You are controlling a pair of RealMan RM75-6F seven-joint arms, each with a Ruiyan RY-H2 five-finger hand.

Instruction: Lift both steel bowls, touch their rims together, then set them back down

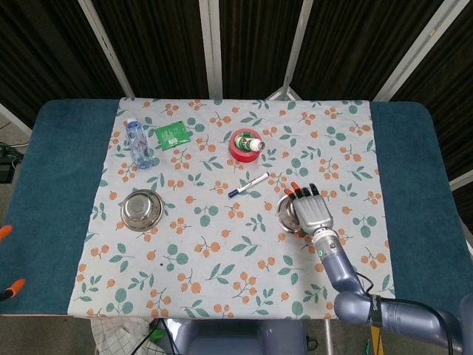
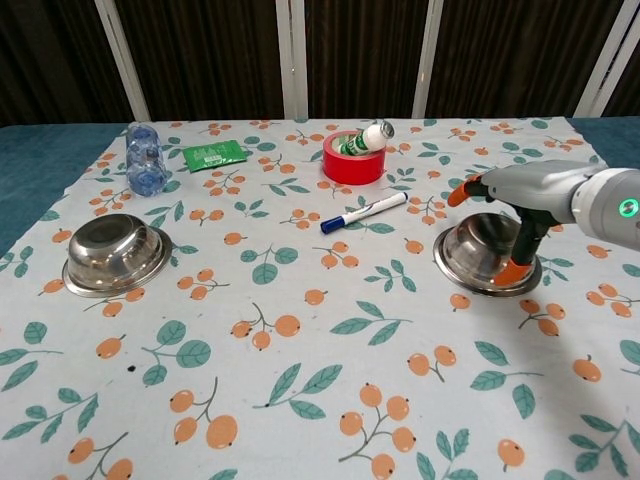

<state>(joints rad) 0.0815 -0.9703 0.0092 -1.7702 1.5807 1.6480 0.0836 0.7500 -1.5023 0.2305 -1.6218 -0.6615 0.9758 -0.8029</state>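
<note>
The left steel bowl (image 1: 140, 209) (image 2: 115, 253) stands upside down on the floral cloth with no hand near it. The right steel bowl (image 1: 286, 215) (image 2: 480, 250) also stands on the cloth, partly covered by my right hand (image 1: 314, 213) (image 2: 540, 195). That hand reaches over the bowl with its fingers stretched across the top. Its orange thumb tip points down by the bowl's near right rim, and I cannot tell if it touches. The bowl is not lifted. Only two spread orange fingertips (image 1: 4, 231) of my left hand show, at the head view's left edge and far from the left bowl.
A blue-capped marker (image 1: 248, 185) (image 2: 364, 213) lies between the bowls, toward the back. Behind it is a red tape roll (image 1: 245, 144) (image 2: 355, 157) with a small bottle in it. A water bottle (image 1: 138, 143) (image 2: 146, 157) and a green packet (image 1: 173, 134) (image 2: 214, 154) lie at the back left.
</note>
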